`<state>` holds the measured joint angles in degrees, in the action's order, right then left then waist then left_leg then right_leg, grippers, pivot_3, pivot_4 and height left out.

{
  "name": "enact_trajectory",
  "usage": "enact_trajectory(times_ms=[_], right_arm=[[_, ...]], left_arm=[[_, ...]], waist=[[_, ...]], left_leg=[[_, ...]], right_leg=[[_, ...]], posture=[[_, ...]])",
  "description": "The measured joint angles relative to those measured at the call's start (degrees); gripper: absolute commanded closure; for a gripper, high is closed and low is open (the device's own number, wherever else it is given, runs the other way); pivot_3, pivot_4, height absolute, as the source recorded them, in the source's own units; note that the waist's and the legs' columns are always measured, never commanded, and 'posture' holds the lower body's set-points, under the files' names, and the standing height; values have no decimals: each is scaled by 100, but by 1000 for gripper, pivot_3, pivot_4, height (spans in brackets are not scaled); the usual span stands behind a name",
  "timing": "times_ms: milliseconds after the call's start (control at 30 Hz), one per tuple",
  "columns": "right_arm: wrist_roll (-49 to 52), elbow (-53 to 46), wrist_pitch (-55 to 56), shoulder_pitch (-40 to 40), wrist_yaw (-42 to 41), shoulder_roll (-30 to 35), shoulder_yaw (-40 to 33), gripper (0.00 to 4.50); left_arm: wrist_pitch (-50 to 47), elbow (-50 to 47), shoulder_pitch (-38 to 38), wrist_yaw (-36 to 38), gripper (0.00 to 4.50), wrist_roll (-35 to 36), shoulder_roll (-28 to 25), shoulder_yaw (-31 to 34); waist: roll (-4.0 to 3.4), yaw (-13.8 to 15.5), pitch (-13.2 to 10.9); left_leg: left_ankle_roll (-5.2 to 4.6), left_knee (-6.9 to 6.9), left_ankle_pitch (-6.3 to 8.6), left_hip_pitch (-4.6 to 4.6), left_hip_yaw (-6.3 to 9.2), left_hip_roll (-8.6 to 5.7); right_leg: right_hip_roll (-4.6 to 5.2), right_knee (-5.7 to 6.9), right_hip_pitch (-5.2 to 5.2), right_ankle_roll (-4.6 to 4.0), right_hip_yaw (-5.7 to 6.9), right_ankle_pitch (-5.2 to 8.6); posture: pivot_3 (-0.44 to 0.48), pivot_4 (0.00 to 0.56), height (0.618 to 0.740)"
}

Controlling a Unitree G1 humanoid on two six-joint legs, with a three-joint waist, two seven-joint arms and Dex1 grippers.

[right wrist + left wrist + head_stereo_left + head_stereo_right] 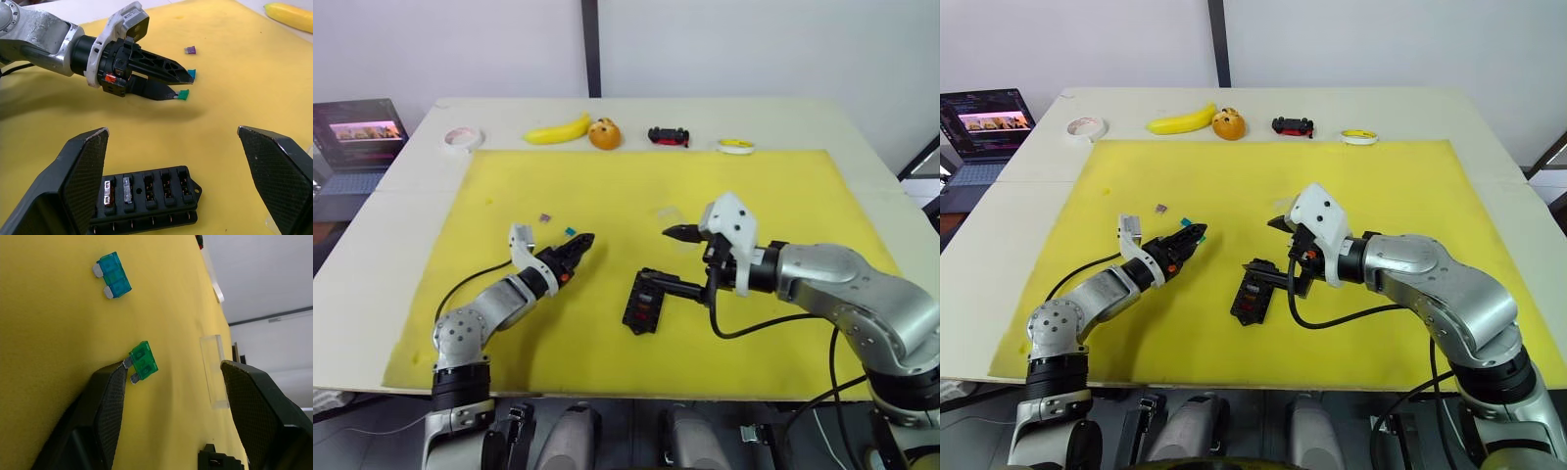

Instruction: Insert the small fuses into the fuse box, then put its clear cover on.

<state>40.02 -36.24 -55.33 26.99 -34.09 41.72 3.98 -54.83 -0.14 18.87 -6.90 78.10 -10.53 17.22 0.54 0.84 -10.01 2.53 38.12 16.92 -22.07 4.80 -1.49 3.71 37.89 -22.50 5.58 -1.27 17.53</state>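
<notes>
Right gripper (171, 161) hangs spread wide over the fuse box (146, 198), which has maybe three fuses in, while the left gripper (171, 391), also open, noses a green fuse (143, 363), teal fuse (112, 275) and clear cover (215, 372) still waiting.

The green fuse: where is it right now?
The green fuse lies on the yellow mat, touching one finger of the open left pincer, beside the teal fuse.
</notes>
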Motion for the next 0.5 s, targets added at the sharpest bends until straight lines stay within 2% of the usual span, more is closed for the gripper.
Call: enact_trajectory(times_ms=[167,200,233,500], right_arm=[[-39,0,0,0,-5,7,-2,0],[-39,0,0,0,-7,7,-3,0],[-39,0,0,0,-9,8,-3,0],[-38,0,-1,-4,-15,35,-21,0]], left_arm=[[0,-1,0,-9,1271,2,6,2],[0,-1,0,-15,1866,0,8,2],[0,4,-6,-45,2158,-7,9,2],[0,16,-9,-114,2158,-10,32,3]], waist=[[0,0,0],[0,0,0],[0,-1,0],[0,-1,0]], left_leg=[[0,0,0,0,0,0],[0,0,0,0,1,0],[0,0,0,0,1,0],[3,0,-2,-8,1,0]], right_leg=[[0,0,0,0,0,0],[0,0,0,0,0,0],[0,0,0,0,0,0],[1,-2,-6,0,0,0]], posture=[[0,150,740],[0,150,740],[0,150,740],[0,150,740]])
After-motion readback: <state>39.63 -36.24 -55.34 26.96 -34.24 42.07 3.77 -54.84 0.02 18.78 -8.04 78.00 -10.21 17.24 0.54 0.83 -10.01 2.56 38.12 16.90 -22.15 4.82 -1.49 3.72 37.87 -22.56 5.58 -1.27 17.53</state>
